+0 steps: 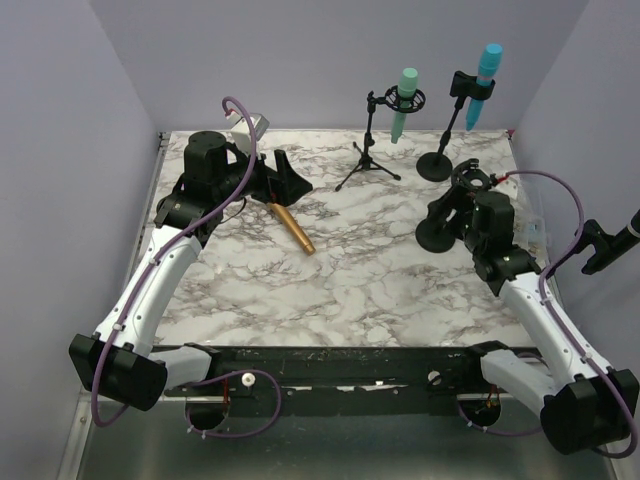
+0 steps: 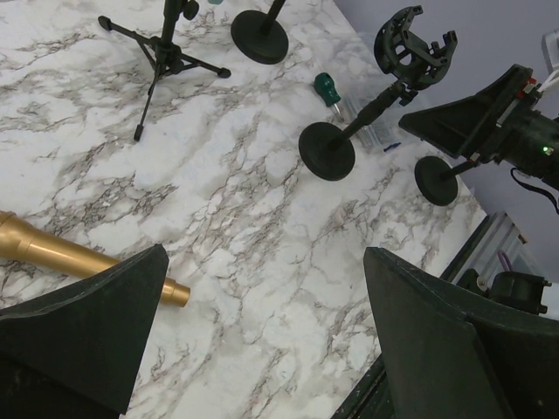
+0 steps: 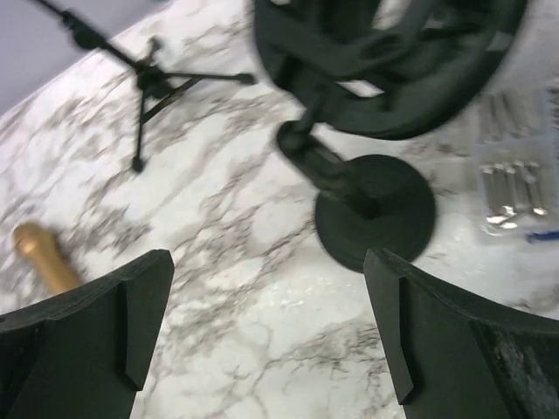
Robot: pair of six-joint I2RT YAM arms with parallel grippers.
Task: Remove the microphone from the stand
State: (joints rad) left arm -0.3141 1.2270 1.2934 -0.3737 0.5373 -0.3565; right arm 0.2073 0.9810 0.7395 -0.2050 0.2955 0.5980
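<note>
My left arm stretches high above the tabletop (image 1: 380,290), claw (image 2: 266,255) spread wide near the gold microphone (image 1: 292,228) lying flat there. My right claw (image 3: 268,262), also wide, hovers by the empty stand (image 3: 376,209).

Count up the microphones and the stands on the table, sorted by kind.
Microphones: 4 (gold microphone lying flat, green microphone, blue microphone, black microphone)
Tripod stand: 1
Round-base stands: 3 (blue microphone's stand, empty stand, far-right stand)
Total: 8
</note>
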